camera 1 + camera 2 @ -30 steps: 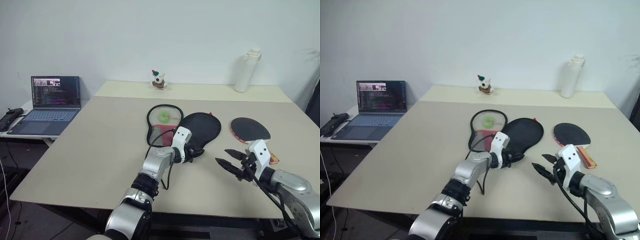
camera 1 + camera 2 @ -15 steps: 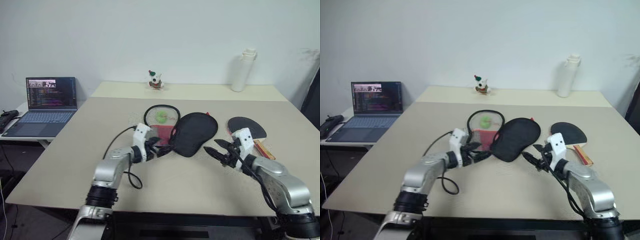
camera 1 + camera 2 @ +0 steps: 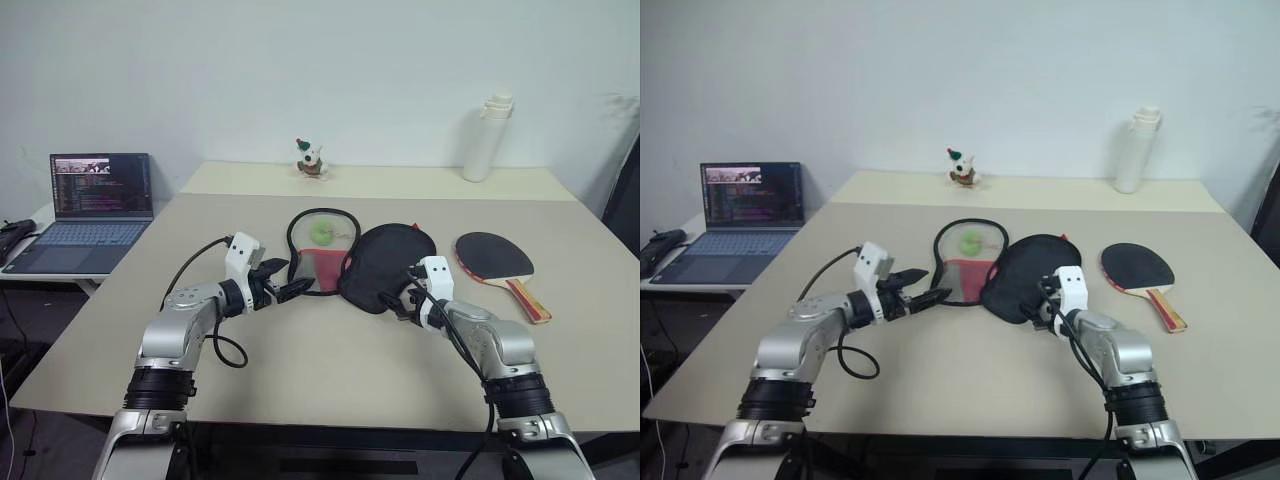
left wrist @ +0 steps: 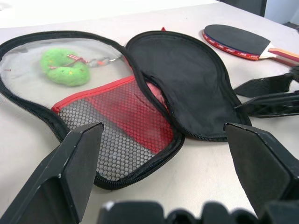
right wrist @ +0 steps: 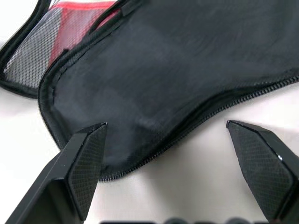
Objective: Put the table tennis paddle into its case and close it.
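The case (image 3: 318, 268) lies unzipped and spread flat at mid-table. Its mesh half holds a green pompom (image 3: 321, 232); its black flap (image 3: 390, 260) is folded out to the right. The table tennis paddle (image 3: 492, 254) lies flat to the right of the case, black face up, its handle pointing toward the near right. My left gripper (image 3: 296, 289) hovers open just left of the case's narrow end; in the left wrist view the mesh pocket (image 4: 126, 126) lies ahead between its fingers (image 4: 77, 163). My right gripper (image 5: 168, 154) is open at the flap's near narrow end.
An open laptop (image 3: 95, 200) sits on a low side table at the left. A white bottle (image 3: 487, 138) and a small toy figure (image 3: 309, 158) stand at the table's far edge. Bare tabletop (image 3: 330, 370) runs along the near edge.
My left gripper drew back leftward off the case's narrow end and opened wider. My right gripper swung left and forward from beside the paddle to the black flap, opening too.
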Controlling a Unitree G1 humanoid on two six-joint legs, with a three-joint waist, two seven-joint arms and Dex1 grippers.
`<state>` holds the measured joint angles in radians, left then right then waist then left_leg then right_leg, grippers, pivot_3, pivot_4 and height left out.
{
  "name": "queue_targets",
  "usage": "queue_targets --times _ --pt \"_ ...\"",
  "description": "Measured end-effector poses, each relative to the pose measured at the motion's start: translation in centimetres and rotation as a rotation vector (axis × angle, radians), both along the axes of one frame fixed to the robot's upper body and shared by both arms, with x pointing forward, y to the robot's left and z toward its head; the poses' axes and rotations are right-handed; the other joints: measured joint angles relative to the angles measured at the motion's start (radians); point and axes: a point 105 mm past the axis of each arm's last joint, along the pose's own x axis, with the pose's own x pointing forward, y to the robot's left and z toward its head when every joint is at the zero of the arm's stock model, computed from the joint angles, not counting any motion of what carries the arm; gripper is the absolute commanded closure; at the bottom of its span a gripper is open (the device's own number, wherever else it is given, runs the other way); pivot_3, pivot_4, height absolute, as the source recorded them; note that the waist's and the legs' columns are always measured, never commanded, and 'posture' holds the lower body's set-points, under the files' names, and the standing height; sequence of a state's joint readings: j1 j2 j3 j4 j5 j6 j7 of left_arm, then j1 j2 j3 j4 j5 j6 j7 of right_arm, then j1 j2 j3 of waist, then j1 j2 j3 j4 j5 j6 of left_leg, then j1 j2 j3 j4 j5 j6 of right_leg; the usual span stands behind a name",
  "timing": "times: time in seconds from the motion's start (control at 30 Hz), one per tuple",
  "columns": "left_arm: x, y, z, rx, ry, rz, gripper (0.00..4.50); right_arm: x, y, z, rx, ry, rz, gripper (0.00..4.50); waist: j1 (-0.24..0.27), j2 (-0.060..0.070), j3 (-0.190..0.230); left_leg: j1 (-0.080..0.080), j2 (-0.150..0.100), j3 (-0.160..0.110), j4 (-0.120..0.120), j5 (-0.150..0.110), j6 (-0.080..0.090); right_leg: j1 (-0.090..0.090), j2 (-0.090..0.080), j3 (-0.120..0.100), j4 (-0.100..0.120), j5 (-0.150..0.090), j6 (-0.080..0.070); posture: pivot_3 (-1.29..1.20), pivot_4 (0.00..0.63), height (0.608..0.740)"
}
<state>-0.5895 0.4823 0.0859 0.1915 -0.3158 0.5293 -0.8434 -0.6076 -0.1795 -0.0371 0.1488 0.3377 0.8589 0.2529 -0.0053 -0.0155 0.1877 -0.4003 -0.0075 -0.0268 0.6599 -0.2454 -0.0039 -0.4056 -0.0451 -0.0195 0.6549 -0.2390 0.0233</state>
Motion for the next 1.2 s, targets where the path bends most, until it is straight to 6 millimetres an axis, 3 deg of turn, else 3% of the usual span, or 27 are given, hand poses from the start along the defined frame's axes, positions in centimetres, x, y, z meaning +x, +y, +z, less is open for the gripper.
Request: queue_targets --times 0.17,0.23,0.3,0.63,0.83,0.93,1.2 --pt "0.0 0.0 0.1 0.001 -0.008 -0.004 0.00 0.2 1.6 -0.1 0.032 0.002 0.015 0.03 -0.012 0.000 0.000 0.002 0.001 0.003 0.000 0.000 0.000 -0.001 0.001 0.005 0.004 0.000 0.000 0.00 0.150 0.740" --pt "-0.1 -0.1 0.0 0.001 -0.007 -0.011 0.00 0.3 2.2 0.0 0.044 0.006 0.022 0.40 -0.022 0.000 0.000 0.002 0.001 0.004 0.000 0.000 0.000 -0.002 0.002 0.005 0.004 0.000 0.000 0.00 0.150 0.740" --pt "-0.3 -0.2 -0.1 0.001 -0.004 -0.029 0.00 0.2 2.9 -0.1 0.057 0.011 0.031 0.91 -0.028 0.000 0.000 0.002 0.002 0.005 0.000 0.000 0.000 -0.003 0.003 0.007 0.005 0.000 0.000 0.00 0.150 0.740" --pt "-2.3 0.0 -0.4 0.009 0.004 -0.122 0.00 -0.8 3.9 -0.5 0.104 0.063 0.039 4.48 -0.026 0.000 0.000 0.001 0.002 0.006 0.000 0.000 0.000 -0.005 0.003 0.008 0.006 0.000 0.000 0.00 0.150 0.740" --pt "-3.4 -0.1 -0.3 0.009 0.009 -0.165 0.00 -1.4 4.7 0.4 0.136 0.066 0.061 4.48 -0.026 0.000 0.000 0.001 0.002 0.005 0.000 0.000 0.000 -0.006 0.003 0.008 0.006 0.000 0.000 0.00 0.150 0.740" --pt "-4.1 -0.3 -0.2 0.022 0.009 -0.208 0.00 -1.8 3.9 0.6 0.166 0.094 0.053 4.48 -0.025 0.000 0.000 0.000 0.002 0.005 0.000 0.000 0.000 -0.006 0.003 0.008 0.006 0.000 0.000 0.00 0.150 0.740" --pt "-5.7 -2.0 -1.0 0.054 0.038 -0.313 0.00 -2.5 -1.9 0.3 0.100 0.170 -0.013 4.48 -0.022 0.000 0.000 0.000 0.002 0.006 0.000 0.000 0.000 -0.005 0.002 0.008 0.005 0.000 0.000 0.00 0.150 0.740"
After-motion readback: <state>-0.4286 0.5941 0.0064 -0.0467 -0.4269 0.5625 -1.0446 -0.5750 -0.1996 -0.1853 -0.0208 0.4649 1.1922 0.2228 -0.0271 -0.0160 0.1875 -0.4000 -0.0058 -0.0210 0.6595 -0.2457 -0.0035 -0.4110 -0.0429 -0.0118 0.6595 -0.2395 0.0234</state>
